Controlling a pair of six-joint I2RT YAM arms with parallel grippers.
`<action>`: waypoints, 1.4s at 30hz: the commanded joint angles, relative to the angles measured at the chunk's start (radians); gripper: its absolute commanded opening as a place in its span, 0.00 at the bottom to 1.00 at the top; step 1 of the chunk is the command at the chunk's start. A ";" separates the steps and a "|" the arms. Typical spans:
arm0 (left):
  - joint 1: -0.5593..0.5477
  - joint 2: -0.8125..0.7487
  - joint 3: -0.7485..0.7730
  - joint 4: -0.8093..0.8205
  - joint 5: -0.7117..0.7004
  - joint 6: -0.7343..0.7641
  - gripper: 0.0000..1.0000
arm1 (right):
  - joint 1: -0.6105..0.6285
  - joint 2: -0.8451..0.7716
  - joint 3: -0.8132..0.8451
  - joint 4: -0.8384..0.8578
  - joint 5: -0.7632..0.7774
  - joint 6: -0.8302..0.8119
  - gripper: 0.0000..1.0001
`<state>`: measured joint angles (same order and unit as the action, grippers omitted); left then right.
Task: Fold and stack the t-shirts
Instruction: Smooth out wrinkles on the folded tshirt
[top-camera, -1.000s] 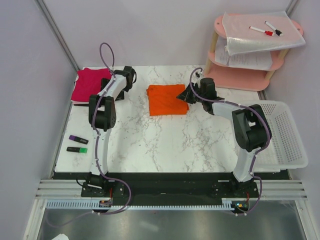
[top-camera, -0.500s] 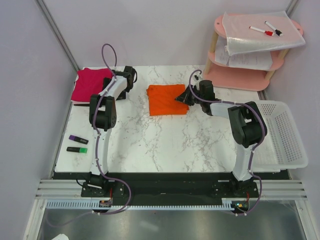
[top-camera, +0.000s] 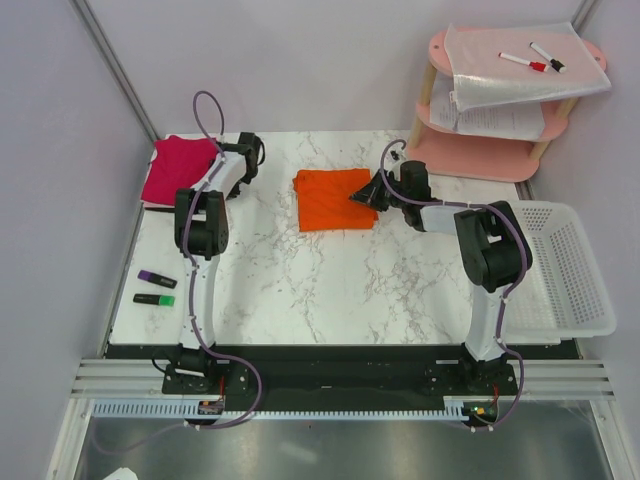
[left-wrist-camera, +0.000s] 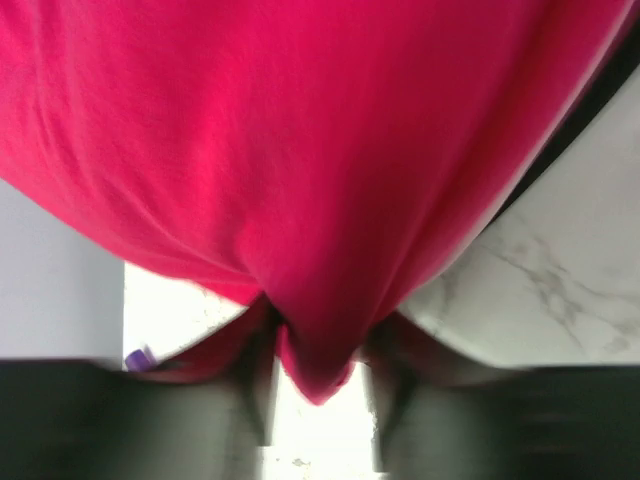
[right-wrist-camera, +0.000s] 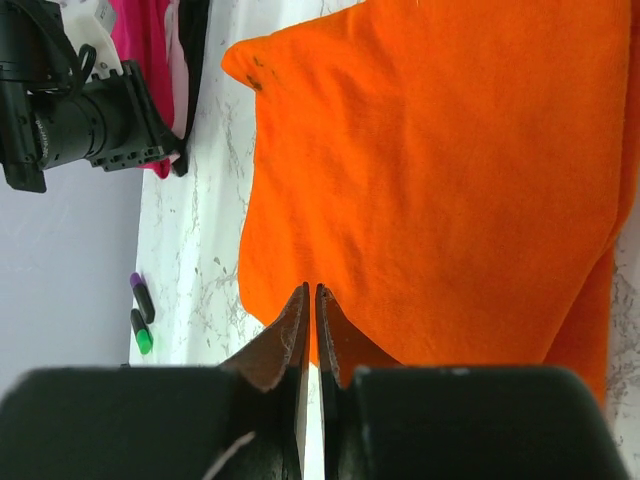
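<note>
Closing on cloth, the left gripper (left-wrist-camera: 320, 362) pinches a narrow tongue of the pink shirt (left-wrist-camera: 300, 150) between its two fingers. A second ago it stood slightly further right, just beside that shirt's right edge. In the overhead view the pink shirt (top-camera: 178, 168) lies folded at the far left corner of the table (top-camera: 320, 290), and it has not yet been lifted.

The right gripper (right-wrist-camera: 310, 295) has its jaws pressed together, with only a hairline slit between them. Its tips hover above the right half of the orange shirt (top-camera: 335, 198). No layer of cloth shows between them. Over the last second this arm has only edged a little nearer the shirt. The orange shirt lies where it was, folded flat at the far middle of the table, well apart from the pink one.

Judged from this layout, both shirts look folded and the stacking step is beginning. The new grip on the pink shirt suggests it is about to be shifted a little and let go. Because the pinch takes only a small bunch of cloth, the fold may sag open if raised.
</note>
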<state>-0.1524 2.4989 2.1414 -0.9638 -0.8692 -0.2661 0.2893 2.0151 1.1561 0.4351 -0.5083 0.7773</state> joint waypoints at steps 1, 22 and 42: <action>0.074 0.017 0.026 -0.041 0.071 -0.025 0.17 | -0.007 -0.007 -0.009 0.059 -0.032 0.016 0.11; -0.219 -0.052 0.041 -0.082 0.332 -0.137 0.02 | -0.007 -0.073 -0.087 0.057 -0.042 0.010 0.12; -0.262 -0.528 -0.364 0.298 0.746 -0.176 0.83 | -0.013 -0.055 -0.075 0.016 0.014 -0.038 0.12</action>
<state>-0.4091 2.0502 1.9270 -0.9028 -0.3237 -0.4297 0.2832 1.9736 1.0542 0.4431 -0.5167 0.7696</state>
